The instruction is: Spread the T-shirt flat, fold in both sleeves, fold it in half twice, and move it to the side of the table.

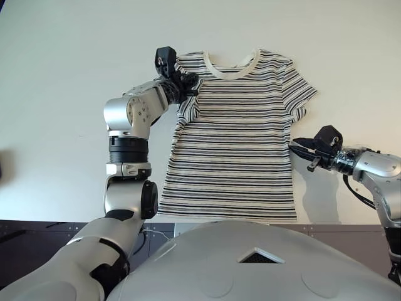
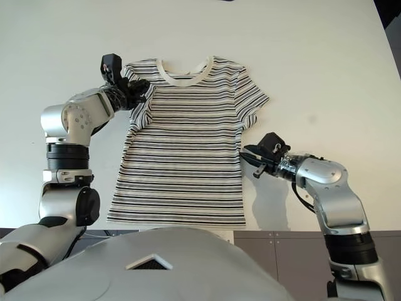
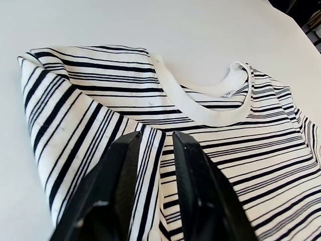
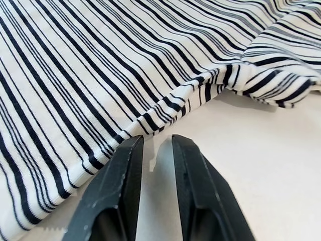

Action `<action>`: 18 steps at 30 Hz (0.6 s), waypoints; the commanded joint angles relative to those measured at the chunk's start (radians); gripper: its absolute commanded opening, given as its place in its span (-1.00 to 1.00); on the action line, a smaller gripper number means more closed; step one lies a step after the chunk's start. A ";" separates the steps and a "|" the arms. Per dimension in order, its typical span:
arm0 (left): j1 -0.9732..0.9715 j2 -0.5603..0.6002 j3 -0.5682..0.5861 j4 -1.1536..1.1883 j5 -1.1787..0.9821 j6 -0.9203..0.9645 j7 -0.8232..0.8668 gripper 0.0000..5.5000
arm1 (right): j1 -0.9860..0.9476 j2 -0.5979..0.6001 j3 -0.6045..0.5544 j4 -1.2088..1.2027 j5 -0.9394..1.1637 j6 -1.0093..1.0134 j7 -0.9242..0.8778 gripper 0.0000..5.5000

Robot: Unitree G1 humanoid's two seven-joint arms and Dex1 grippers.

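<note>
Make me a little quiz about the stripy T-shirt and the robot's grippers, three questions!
1. True or false: the T-shirt lies crumpled in a heap.
2. Which sleeve is already folded in? A) the one by the left gripper; B) the one nearer the right gripper; C) both.
3. Fill in: the right gripper sits over the bare table, just beside the T-shirt's side ____.
Key: 1 false; 2 A; 3 edge.

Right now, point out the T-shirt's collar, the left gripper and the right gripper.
T-shirt collar (image 1: 231, 74): left eye view, front of the white neckband.
left gripper (image 3: 157, 136): left wrist view, midway between its fingertips, over the striped cloth.
right gripper (image 4: 157, 138): right wrist view, midway between its fingertips, just off the shirt's edge.
</note>
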 commanded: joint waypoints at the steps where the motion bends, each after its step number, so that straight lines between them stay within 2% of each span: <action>1: -0.009 0.035 -0.014 -0.070 0.010 -0.011 -0.045 -0.54 | -0.005 0.019 -0.028 -0.007 0.007 0.008 -0.024 -0.62; 4: 0.032 0.089 -0.073 -0.165 0.054 -0.090 -0.108 -0.54 | -0.069 0.080 -0.114 0.040 0.060 0.072 -0.103 -0.62; 7: 0.161 0.210 -0.201 -0.278 0.165 -0.261 -0.222 -0.54 | -0.212 0.172 -0.244 0.164 0.136 0.230 -0.250 -0.62; 11: 0.326 0.344 -0.313 -0.324 0.304 -0.456 -0.316 -0.54 | -0.321 0.233 -0.346 0.279 0.212 0.363 -0.339 -0.62; 14: 0.393 0.364 -0.346 -0.333 0.351 -0.523 -0.333 -0.54 | -0.416 0.295 -0.395 0.381 0.274 0.443 -0.385 -0.62; 18: 0.403 0.337 -0.374 -0.356 0.372 -0.537 -0.339 -0.54 | -0.533 0.352 -0.427 0.518 0.304 0.461 -0.428 -0.62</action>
